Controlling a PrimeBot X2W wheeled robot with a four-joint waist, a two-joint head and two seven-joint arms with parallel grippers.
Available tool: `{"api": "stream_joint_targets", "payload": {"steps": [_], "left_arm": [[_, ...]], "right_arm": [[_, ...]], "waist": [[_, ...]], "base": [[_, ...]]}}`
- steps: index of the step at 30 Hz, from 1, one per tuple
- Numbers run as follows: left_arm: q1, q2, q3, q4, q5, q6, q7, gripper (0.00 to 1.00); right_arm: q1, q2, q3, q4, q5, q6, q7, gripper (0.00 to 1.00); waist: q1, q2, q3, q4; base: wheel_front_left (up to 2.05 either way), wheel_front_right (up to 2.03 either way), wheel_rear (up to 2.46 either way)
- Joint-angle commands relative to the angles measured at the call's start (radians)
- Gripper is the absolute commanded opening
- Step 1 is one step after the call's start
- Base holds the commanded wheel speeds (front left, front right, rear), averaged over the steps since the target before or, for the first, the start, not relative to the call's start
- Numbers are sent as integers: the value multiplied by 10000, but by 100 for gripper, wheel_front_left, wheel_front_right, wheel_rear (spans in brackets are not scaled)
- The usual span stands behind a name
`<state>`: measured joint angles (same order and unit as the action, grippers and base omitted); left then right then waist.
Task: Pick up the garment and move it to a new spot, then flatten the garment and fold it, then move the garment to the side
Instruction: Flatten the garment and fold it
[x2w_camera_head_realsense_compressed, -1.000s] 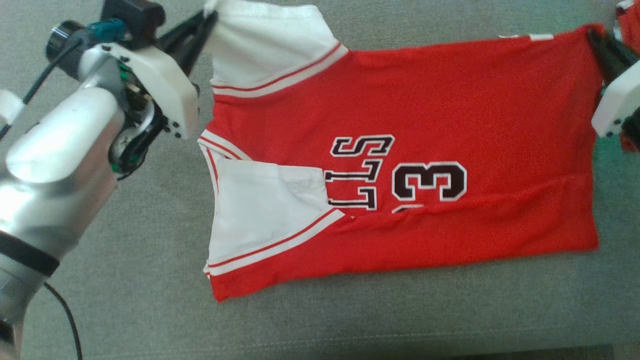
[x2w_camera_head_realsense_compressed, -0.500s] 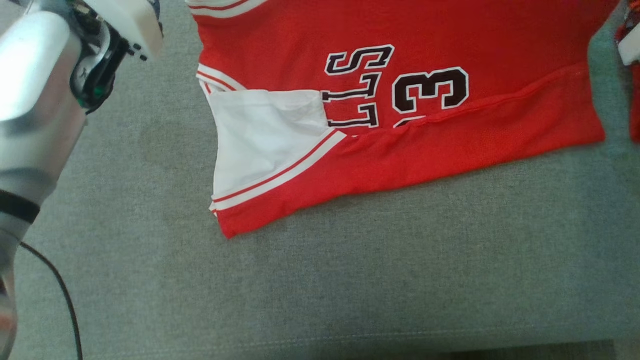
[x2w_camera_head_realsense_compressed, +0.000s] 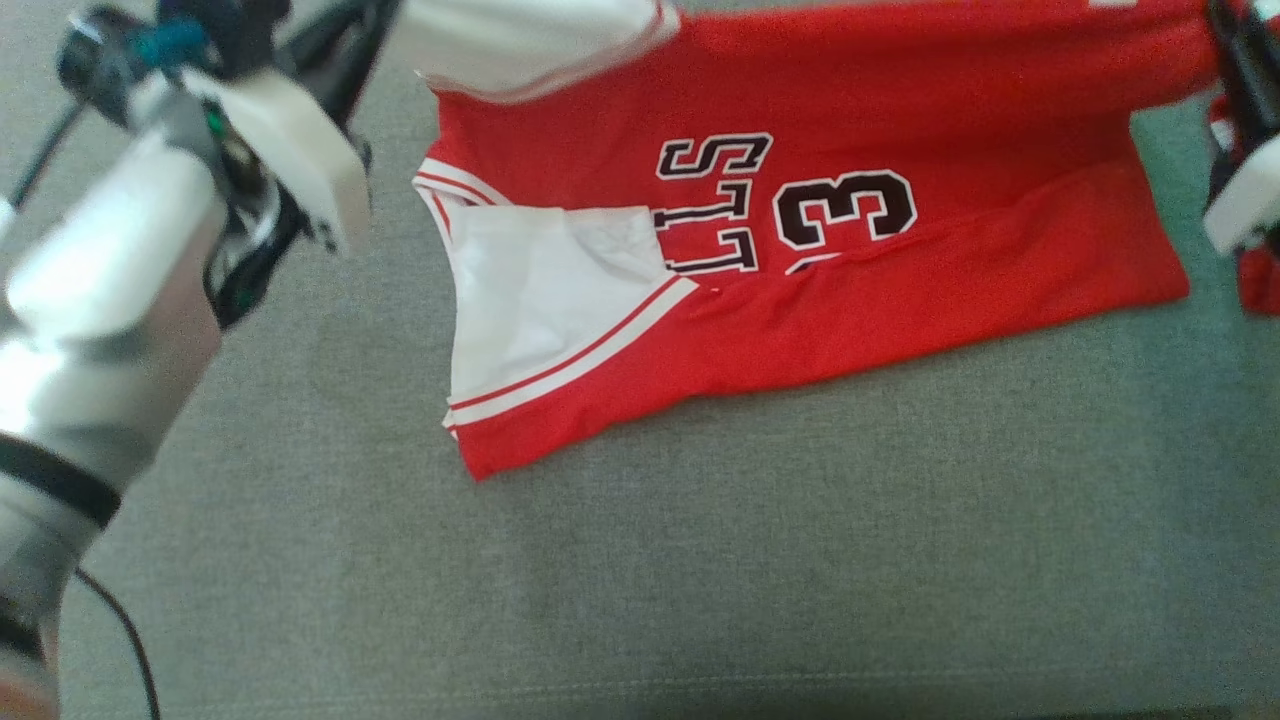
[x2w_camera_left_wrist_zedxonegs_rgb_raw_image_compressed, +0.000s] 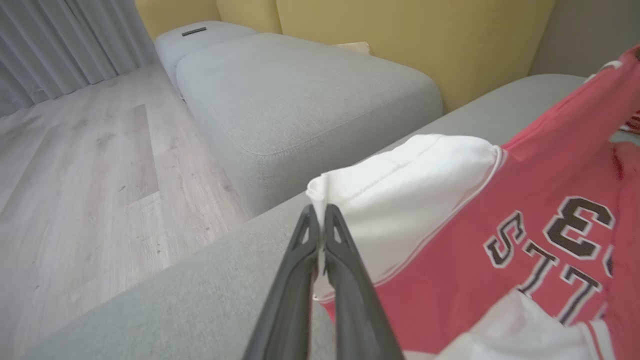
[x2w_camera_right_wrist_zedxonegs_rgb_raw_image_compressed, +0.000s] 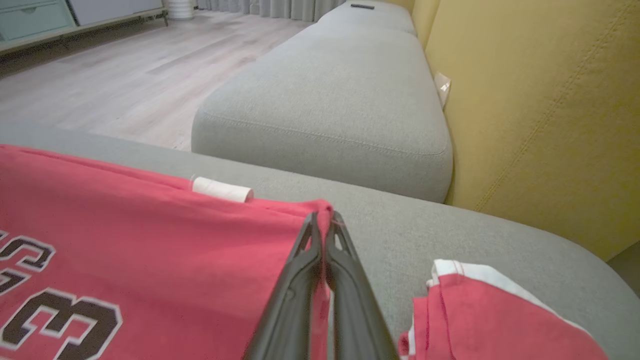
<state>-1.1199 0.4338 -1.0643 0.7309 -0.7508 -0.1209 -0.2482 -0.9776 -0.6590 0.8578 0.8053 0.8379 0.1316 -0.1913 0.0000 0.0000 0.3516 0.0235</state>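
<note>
The garment (x2w_camera_head_realsense_compressed: 950, 280), a red jersey with white sleeves and a black "3", lies spread on the grey sofa seat (x2w_camera_head_realsense_compressed: 700, 580), its far edge raised. My left gripper (x2w_camera_head_realsense_compressed: 380, 20) at the upper left is shut on the far white sleeve; the left wrist view shows the left gripper (x2w_camera_left_wrist_zedxonegs_rgb_raw_image_compressed: 318, 215) pinching that sleeve's edge on the garment (x2w_camera_left_wrist_zedxonegs_rgb_raw_image_compressed: 450, 240). At the upper right, my right gripper (x2w_camera_head_realsense_compressed: 1225, 25) is shut on the far red hem corner. In the right wrist view the right gripper (x2w_camera_right_wrist_zedxonegs_rgb_raw_image_compressed: 324, 220) clamps that corner of the garment (x2w_camera_right_wrist_zedxonegs_rgb_raw_image_compressed: 150, 240).
A second red and white cloth (x2w_camera_head_realsense_compressed: 1255, 280) lies just right of the jersey, near my right gripper, seen as the cloth (x2w_camera_right_wrist_zedxonegs_rgb_raw_image_compressed: 490, 320). Another grey cushion (x2w_camera_left_wrist_zedxonegs_rgb_raw_image_compressed: 300, 90) adjoins the seat, with a yellow backrest (x2w_camera_right_wrist_zedxonegs_rgb_raw_image_compressed: 540, 100) behind and wooden floor (x2w_camera_left_wrist_zedxonegs_rgb_raw_image_compressed: 75, 175) beyond. A black cable (x2w_camera_head_realsense_compressed: 130, 640) hangs by my left arm.
The jersey has shifted. Both grippers, still shut on the far corners, have lifted the far edge; the far white sleeve now hangs closer to the printed letters.
</note>
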Motion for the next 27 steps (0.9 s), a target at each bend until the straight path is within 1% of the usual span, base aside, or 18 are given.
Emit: {"api": "stream_joint_targets", "payload": {"steps": [1, 5, 10, 14, 17, 27], "left_arm": [[-207, 554, 261, -330, -19, -9, -40, 0], [522, 873, -109, -1293, -389, -62, 381, 0], [1291, 1606, -829, -2959, -847, -90, 1281, 0], [1788, 2085, -1092, -4075, -1360, -94, 1700, 0], [2052, 2351, -1402, -4573, -1341, -95, 2060, 0], [2379, 2693, -1653, -5486, -1855, -96, 2808, 0]], "right_arm": [[258, -461, 186, -313, 149, -9, 56, 0], [667, -1146, 980, -706, 275, -9, 293, 0], [989, -2059, 1847, -1119, 439, -9, 642, 0], [1229, -2543, 2539, -1467, 666, -9, 1172, 0], [1257, -2813, 3047, -1737, 782, -9, 1594, 0], [1060, -3262, 3898, -2079, 786, -9, 2472, 0]], "waist": [[0, 0, -179, 73], [0, 0, -428, 212], [0, 0, -606, 400], [0, 0, -691, 482], [0, 0, -707, 490], [0, 0, -752, 470]], "base": [[0, 0, 0], [0, 0, 0], [0, 0, 0], [0, 0, 0], [0, 0, 0], [0, 0, 0]]}}
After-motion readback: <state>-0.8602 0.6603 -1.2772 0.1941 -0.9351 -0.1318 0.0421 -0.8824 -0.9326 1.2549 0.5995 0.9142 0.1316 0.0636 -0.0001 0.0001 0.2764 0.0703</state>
